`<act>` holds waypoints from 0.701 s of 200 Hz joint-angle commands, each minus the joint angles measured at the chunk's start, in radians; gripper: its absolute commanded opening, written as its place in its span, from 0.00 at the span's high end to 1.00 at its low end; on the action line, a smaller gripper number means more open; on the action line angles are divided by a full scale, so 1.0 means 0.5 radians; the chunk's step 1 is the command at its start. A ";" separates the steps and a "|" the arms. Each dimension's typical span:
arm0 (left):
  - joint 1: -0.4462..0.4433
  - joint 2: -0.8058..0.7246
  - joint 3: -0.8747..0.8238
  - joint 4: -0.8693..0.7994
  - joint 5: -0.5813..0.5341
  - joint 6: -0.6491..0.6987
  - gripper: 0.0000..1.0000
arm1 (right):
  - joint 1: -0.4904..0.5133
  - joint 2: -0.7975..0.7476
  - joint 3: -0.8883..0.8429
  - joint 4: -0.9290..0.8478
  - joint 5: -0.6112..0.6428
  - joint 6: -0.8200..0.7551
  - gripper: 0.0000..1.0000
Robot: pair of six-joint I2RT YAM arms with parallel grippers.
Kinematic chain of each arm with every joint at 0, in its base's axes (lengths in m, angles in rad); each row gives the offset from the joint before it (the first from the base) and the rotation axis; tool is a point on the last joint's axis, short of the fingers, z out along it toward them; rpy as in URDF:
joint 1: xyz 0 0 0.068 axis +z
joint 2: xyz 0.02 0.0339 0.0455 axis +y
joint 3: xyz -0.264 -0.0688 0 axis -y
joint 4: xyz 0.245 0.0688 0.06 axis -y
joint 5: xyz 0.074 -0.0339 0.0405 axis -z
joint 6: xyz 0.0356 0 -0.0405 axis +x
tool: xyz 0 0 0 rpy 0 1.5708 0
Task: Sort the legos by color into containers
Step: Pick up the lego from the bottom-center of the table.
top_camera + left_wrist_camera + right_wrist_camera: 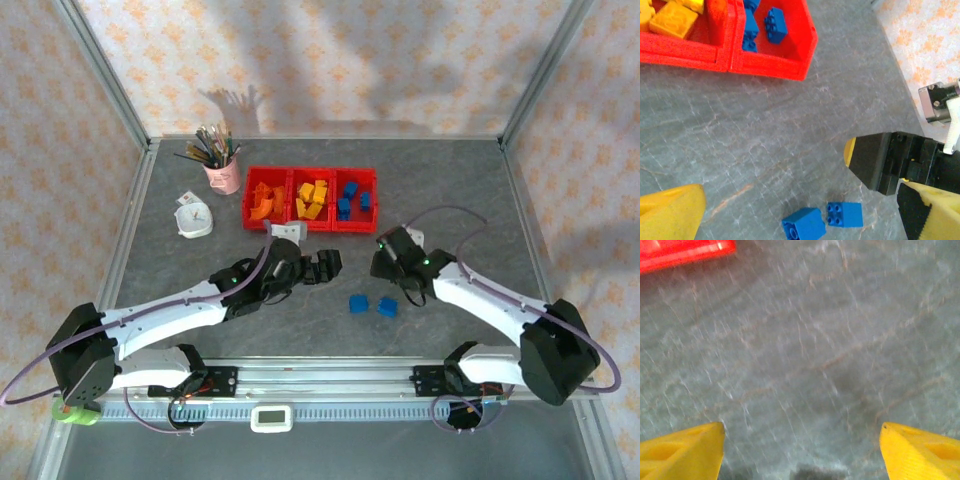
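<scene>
Three joined red containers (310, 172) stand at the back, with orange legos (262, 200) in the left bin, yellow (312, 198) in the middle and blue (355, 198) in the right. Two blue legos (358, 304) (387, 308) lie loose on the table in front of them. In the left wrist view they (803, 224) (845, 215) lie side by side below my open left gripper (802, 200), which hovers at mid-table (333, 263). My right gripper (383, 243) hangs just behind the loose bricks. Its yellow fingers stand apart over bare table (802, 440), open with nothing between them.
A pink cup of brushes (222, 170) and a small white clock (193, 217) stand left of the bins. A grey-white part of my left wrist sits just before the bins. The red bin's corner (685, 252) shows at the top left of the right wrist view.
</scene>
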 commanded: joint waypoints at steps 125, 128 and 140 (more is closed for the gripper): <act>-0.094 -0.023 -0.067 0.007 -0.115 -0.113 0.01 | 0.392 -0.026 -0.405 0.134 0.021 0.588 0.30; -0.095 -0.023 -0.063 0.007 -0.114 -0.113 0.01 | 0.392 -0.024 -0.408 0.139 0.020 0.585 0.30; -0.093 -0.014 -0.054 0.004 -0.111 -0.110 0.01 | 0.393 -0.009 -0.412 0.163 0.010 0.572 0.33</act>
